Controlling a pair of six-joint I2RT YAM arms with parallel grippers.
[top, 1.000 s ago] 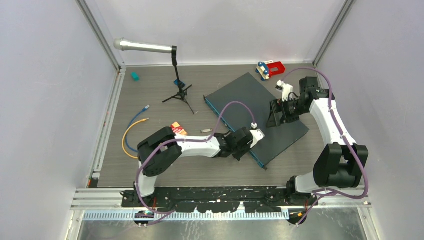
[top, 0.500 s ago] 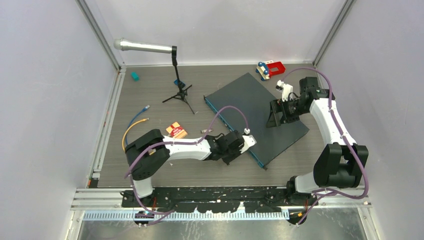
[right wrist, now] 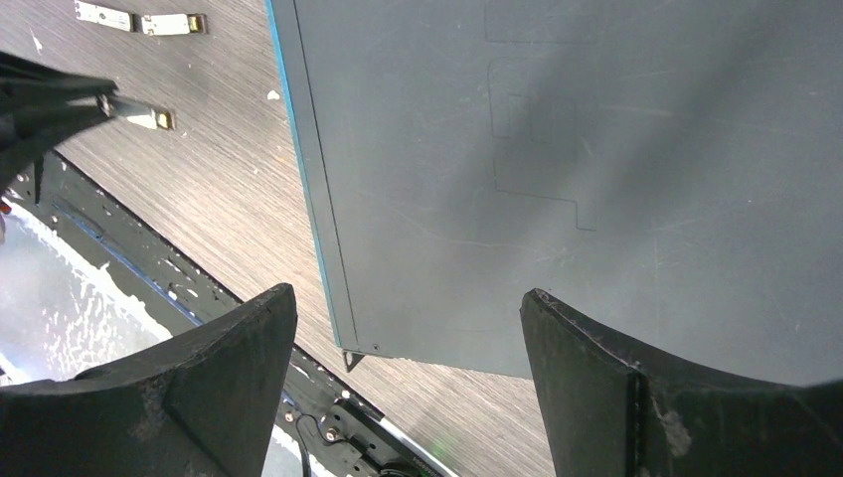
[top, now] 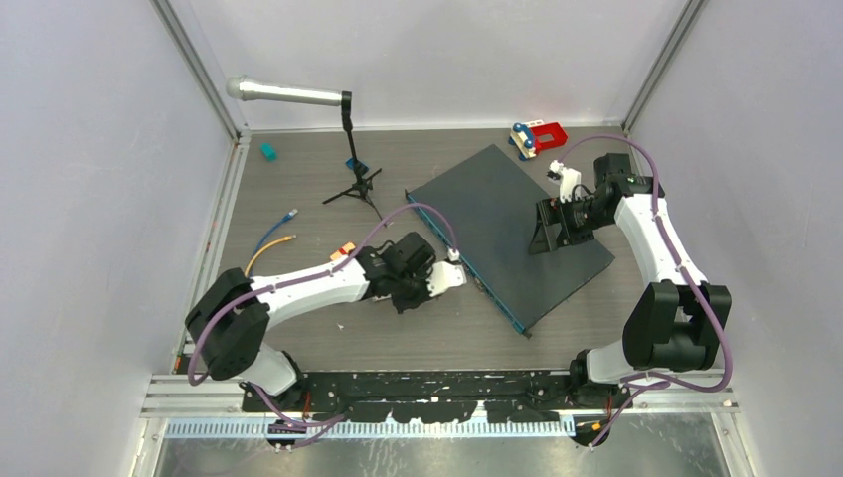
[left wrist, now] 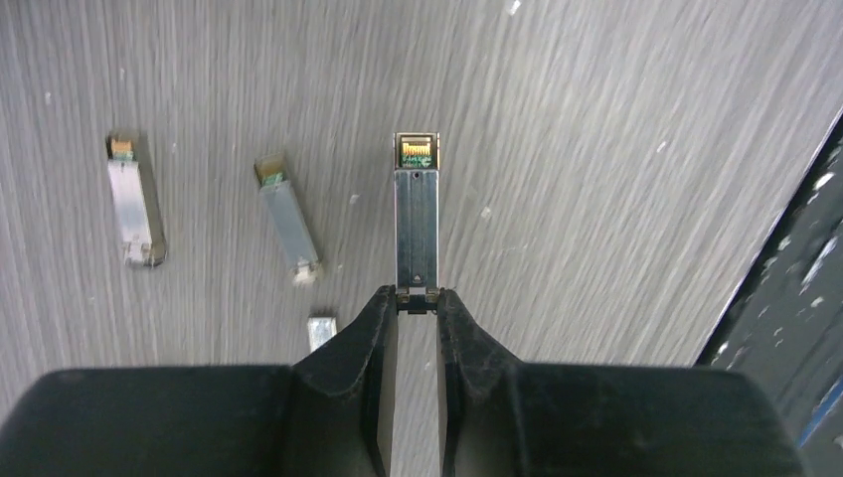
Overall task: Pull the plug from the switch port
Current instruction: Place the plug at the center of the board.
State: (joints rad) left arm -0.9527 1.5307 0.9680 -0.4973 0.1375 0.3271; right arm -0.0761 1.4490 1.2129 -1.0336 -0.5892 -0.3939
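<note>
Left wrist view: the left gripper has its fingertips pinched onto the near end of the plug, a slim metal module that projects straight up the frame with its gold contacts at the far end. The plug is held over the table, out of its port and apart from the switch; the table's dark front rail fills the lower right corner of the frame. On the table lie one loose module at the left, a second module just left of the plug, and a small metal piece beside the left finger. In the top external view the switch lies flat and skewed at centre right, its blue front edge facing the lower left; the left gripper sits near that edge without touching it. The right gripper is over the right part of the switch; the right wrist view shows its fingers spread wide above the grey top plate, and contact cannot be told. A microphone on a tripod stand stands to the upper left of the switch. A teal block lies further left, and a red and white toy sits beyond the far corner of the switch. A blue cable and an orange cable lie at the left, and a small orange item lies beside the left arm.
</note>
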